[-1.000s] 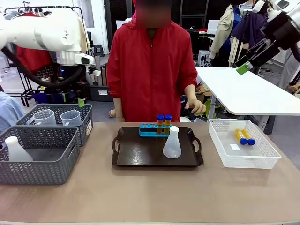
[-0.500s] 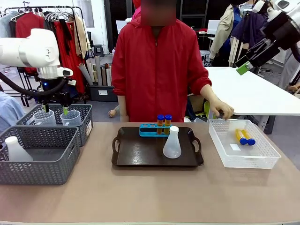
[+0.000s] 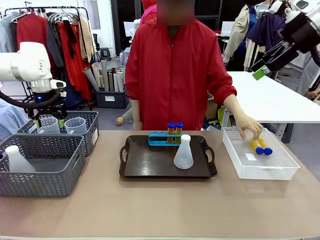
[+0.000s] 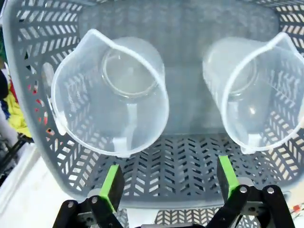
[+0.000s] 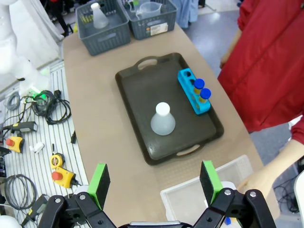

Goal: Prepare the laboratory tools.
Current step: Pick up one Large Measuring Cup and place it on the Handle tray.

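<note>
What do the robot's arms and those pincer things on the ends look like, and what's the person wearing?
The left arm is rounded and white, trailing a thick black hose; the right arm is white, black near its wrist. The left end effector and right end effector are black, with two green-padded fingers each. The person wears a long-sleeved red jacket.

The picture's right edge crops 1 beaker (image 4: pixel 256 90).

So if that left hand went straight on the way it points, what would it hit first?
Probably the basket floor, in the gap between the two beakers. The open left hand might clip a rim first; depth is unclear.
</note>
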`<state>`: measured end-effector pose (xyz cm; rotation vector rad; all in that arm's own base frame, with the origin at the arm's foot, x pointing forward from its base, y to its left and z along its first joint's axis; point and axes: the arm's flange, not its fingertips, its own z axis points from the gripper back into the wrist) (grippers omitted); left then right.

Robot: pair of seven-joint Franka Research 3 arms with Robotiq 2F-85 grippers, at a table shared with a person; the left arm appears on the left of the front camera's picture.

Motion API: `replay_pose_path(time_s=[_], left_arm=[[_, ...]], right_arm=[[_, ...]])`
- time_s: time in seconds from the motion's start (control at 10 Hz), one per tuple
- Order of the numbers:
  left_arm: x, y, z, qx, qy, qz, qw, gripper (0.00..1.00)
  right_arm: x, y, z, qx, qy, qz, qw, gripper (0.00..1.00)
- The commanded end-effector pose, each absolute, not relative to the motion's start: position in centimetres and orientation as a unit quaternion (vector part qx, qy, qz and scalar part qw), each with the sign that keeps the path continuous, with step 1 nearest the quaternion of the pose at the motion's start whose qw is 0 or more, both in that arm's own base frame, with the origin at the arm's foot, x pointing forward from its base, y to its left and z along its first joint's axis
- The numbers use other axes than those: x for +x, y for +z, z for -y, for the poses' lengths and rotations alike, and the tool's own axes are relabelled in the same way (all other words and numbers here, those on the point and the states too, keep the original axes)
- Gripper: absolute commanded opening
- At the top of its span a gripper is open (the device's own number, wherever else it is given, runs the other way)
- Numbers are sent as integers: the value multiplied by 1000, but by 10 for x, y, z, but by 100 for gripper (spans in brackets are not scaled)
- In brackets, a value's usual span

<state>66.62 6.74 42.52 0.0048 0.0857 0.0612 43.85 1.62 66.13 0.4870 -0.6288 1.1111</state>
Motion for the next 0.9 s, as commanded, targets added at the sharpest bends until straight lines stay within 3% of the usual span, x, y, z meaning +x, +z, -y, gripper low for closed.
replay_pose_path(time_s=[0.0,0.8], left_arm=[[668,422,-78,-15,63,-29,998,100],[671,405,-104,6,56,-7,998,100]], right_arm=[[438,662,-17,226,517,294,772,100],[438,662,-17,226,517,294,772,100]])
